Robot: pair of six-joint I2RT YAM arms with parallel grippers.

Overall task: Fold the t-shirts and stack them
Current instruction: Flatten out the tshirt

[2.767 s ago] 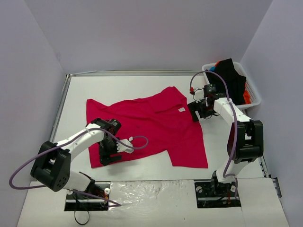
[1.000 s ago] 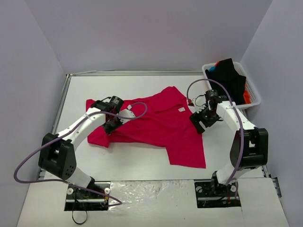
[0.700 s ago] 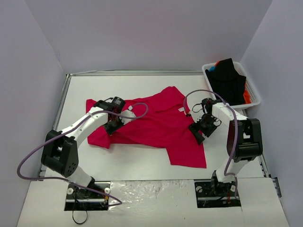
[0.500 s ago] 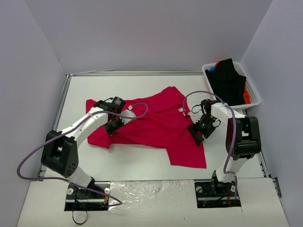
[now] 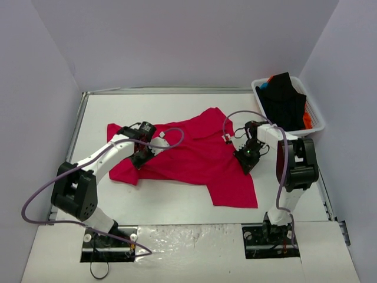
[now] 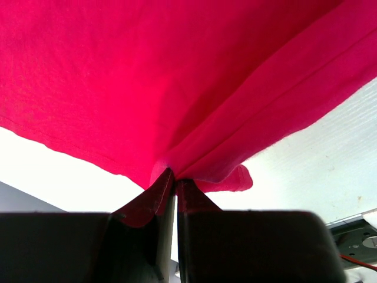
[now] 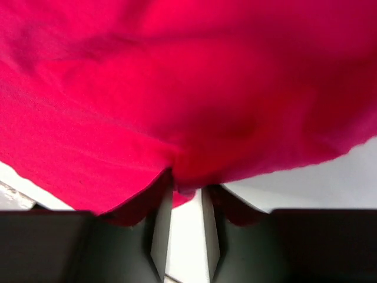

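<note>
1. The red t-shirt (image 5: 194,154) lies rumpled on the bench (image 5: 177,106), left of the white slatted basket (image 5: 316,119) and apart from it. Its white neck label (image 5: 225,138) faces up on the side nearest the basket. The part farthest from the basket looks bunched and partly turned over on itself.
2. The left claw (image 5: 141,155) sits on the part of the shirt far from the basket. In its wrist view the fingers are pressed together on a gathered edge of the cloth, which runs away from the tips in taut creases.
3. The right claw (image 5: 247,158) is at the shirt's edge on the basket side, just nearer the arm bases than the label. Its wrist view shows the fingers nipping a small fold of red cloth, with only a narrow gap between them.
4. I judge the step in hand to be taking hold for a fold of this first shirt. Both grips are on, but the shirt is neither flat nor folded, and nothing is stacked. A black t-shirt (image 5: 284,100) and bits of orange and blue cloth wait in the basket.
5. The next move calls for both claws to lift together and keep the cloth stretched between them. They can then carry it over so that edge meets edge. The hold on the basket side looks shallow and could slip under a hard pull.
</note>
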